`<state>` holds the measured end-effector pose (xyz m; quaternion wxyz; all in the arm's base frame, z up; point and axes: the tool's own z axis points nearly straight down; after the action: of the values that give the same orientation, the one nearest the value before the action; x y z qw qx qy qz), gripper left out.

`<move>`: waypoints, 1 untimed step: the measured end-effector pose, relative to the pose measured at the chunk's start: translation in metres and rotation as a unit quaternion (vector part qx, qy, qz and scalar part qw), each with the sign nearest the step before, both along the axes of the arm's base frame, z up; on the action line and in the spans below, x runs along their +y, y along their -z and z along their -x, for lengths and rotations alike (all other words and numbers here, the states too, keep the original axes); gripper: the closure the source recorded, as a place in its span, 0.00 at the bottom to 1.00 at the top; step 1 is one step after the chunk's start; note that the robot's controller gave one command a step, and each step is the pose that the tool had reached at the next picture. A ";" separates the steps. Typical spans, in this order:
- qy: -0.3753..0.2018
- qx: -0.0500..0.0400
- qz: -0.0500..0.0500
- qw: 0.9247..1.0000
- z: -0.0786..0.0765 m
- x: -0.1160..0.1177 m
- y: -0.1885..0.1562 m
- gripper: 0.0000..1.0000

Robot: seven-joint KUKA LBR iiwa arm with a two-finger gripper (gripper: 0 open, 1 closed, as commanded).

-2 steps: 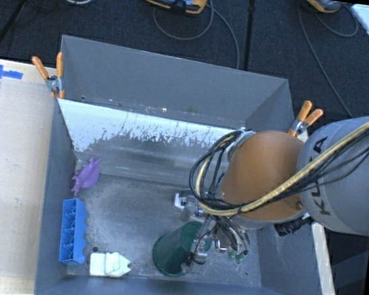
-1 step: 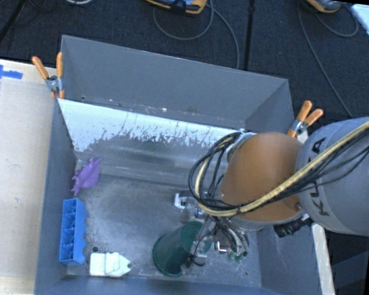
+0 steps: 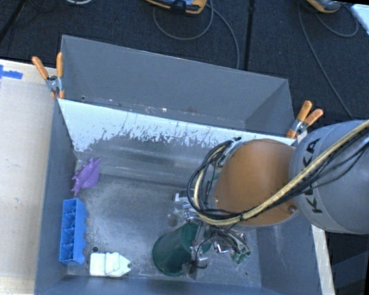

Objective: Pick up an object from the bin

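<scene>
Bin contents, 4 items.

- 1 dark green cup: smooth, round, plastic-looking, tipped on its side near the front wall, right of centre.
- 1 purple toy: small, spiky figure, left side of the floor.
- 1 blue block: long, ribbed, plastic, along the left wall.
- 1 white piece: lumpy, front left corner, just beside the block.
- 1 bin: grey metal with sloped walls and a speckled floor.
- 1 gripper: at the cup's right edge, under an orange cover; whether it is apart or clamped cannot be told.
</scene>
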<state>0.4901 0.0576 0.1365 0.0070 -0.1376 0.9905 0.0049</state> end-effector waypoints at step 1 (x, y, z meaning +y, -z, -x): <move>-0.020 -0.001 0.000 1.000 0.000 0.002 -0.001 0.00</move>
<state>0.4899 0.0595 0.1378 0.0083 -0.1573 0.9875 0.0047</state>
